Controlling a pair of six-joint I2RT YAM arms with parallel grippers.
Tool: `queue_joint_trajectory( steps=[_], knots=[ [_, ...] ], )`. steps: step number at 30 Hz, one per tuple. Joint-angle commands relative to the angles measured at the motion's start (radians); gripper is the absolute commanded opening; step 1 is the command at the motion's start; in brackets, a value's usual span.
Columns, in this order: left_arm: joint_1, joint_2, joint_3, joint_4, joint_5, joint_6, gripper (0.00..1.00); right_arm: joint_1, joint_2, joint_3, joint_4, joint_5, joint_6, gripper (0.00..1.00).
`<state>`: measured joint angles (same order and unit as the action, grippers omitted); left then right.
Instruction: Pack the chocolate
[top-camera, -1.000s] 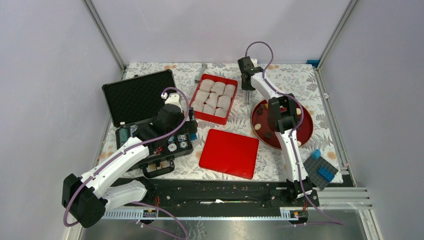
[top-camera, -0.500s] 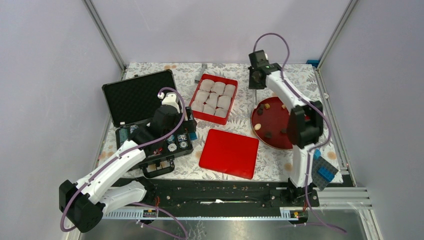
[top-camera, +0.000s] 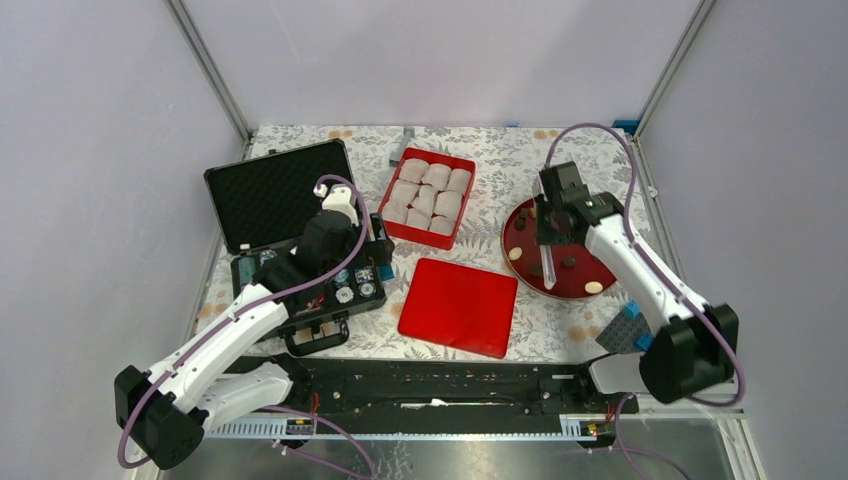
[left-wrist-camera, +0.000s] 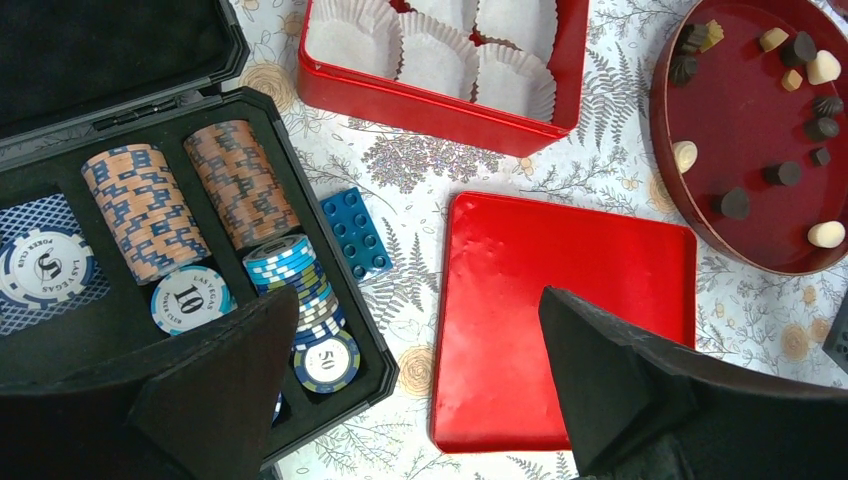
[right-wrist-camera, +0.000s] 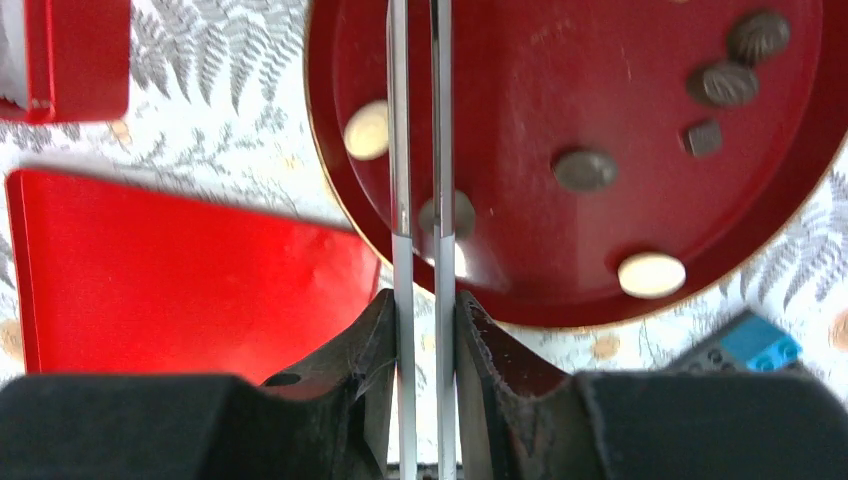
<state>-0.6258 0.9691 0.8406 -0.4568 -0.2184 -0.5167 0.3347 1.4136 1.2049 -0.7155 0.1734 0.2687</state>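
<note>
Several small lumps of chocolate (top-camera: 593, 288) in dark brown, mid brown and pale tan lie on a round dark red plate (top-camera: 520, 225). They also show in the left wrist view (left-wrist-camera: 735, 203) and the right wrist view (right-wrist-camera: 585, 170). My right gripper (top-camera: 547, 240) (right-wrist-camera: 420, 300) hangs over the plate, shut on thin metal tongs (top-camera: 548, 272) (right-wrist-camera: 400, 150). The tongs' blades run out of the top of the right wrist view, crossing one lump (right-wrist-camera: 462, 212). My left gripper (top-camera: 378, 255) (left-wrist-camera: 420, 295) is open and holds nothing, above the gap between the chip case and the red lid (top-camera: 458, 305) (left-wrist-camera: 560, 320).
A red box (top-camera: 425, 238) (left-wrist-camera: 430, 110) lined with white paper cups stands at the back centre. An open black case (top-camera: 290, 240) of poker chips lies at left, with a blue brick (left-wrist-camera: 355, 232) beside it. A grey baseplate with blue bricks (top-camera: 628, 325) sits at the front right.
My right arm has swung from the back, beside the red box, round to the right and now holds the tongs over the plate. The left arm has barely moved.
</note>
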Motion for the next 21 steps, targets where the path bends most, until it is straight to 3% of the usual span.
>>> queue_joint_trajectory(
  steps=[1,8,12,21],
  knots=[
    [0.003,-0.007,0.006,0.065,0.027,0.024,0.99,0.008,-0.18,-0.084,-0.066,0.009,0.057,0.11],
    [0.003,0.026,0.02,0.072,0.054,0.038,0.99,0.007,-0.236,-0.163,-0.09,-0.012,0.086,0.15],
    [0.003,0.019,0.013,0.073,0.05,0.035,0.99,0.007,-0.243,-0.168,-0.099,-0.034,0.089,0.24],
    [0.003,0.027,0.009,0.079,0.066,0.03,0.99,0.007,-0.229,-0.16,-0.124,-0.072,0.078,0.33]
  ],
)
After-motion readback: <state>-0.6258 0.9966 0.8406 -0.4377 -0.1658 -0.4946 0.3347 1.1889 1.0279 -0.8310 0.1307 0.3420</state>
